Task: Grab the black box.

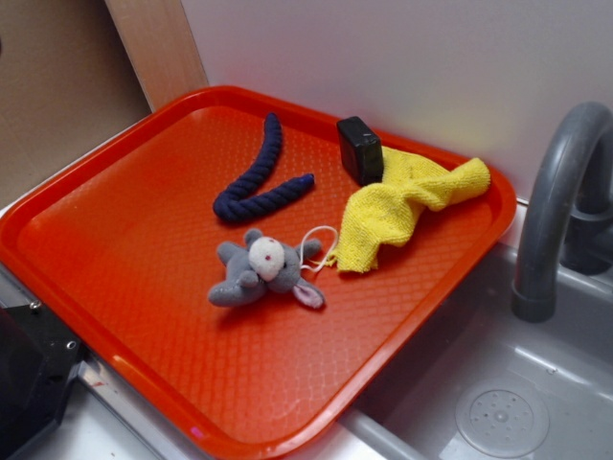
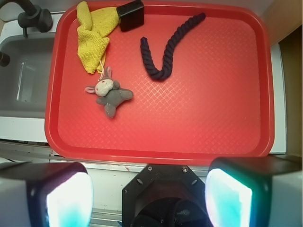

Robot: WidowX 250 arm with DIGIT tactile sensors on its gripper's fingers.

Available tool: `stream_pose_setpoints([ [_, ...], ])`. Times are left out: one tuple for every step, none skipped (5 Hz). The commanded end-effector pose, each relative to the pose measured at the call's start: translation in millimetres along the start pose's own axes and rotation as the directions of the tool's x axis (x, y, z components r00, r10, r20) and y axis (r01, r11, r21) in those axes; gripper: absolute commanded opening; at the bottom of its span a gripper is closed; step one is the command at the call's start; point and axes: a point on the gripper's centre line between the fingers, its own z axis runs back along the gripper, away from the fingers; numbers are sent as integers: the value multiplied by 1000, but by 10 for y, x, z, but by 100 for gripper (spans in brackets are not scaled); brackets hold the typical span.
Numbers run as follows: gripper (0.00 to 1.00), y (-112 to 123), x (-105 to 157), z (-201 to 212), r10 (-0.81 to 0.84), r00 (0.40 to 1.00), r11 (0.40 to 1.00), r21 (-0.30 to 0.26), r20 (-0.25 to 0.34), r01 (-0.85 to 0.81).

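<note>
black box (image 2: 131,14) at tray (image 2: 213,118) far edge, touching yellow cloth (image 2: 94,33); end effector (image 2: 149,194) released, empty, hovering off tray

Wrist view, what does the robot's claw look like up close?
The claw has two chunky fingers with black edges and glowing white-to-cyan inner pads. Between them sits a black octagonal mount with small screws along its top.

- One red tray (image 1: 115,206)
- One black box (image 1: 360,149), glossy
- One navy twisted rope (image 1: 257,177)
- One yellow cloth (image 1: 402,206), crumpled
- One grey plush mouse (image 1: 261,271)
- One grey faucet (image 1: 556,201)
- One sink (image 1: 498,383), with one round drain (image 1: 502,419)
- Two gripper fingers (image 2: 61,194), wrist view
</note>
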Motion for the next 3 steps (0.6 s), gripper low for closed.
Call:
stream_pose_setpoints([
  [100,0,0,0,0,1000,1000,0,0,0],
  [100,40,352,-237,108,994,993,53,-8,-107],
  [100,33,803,-651,337,930,934,70,149,-350],
])
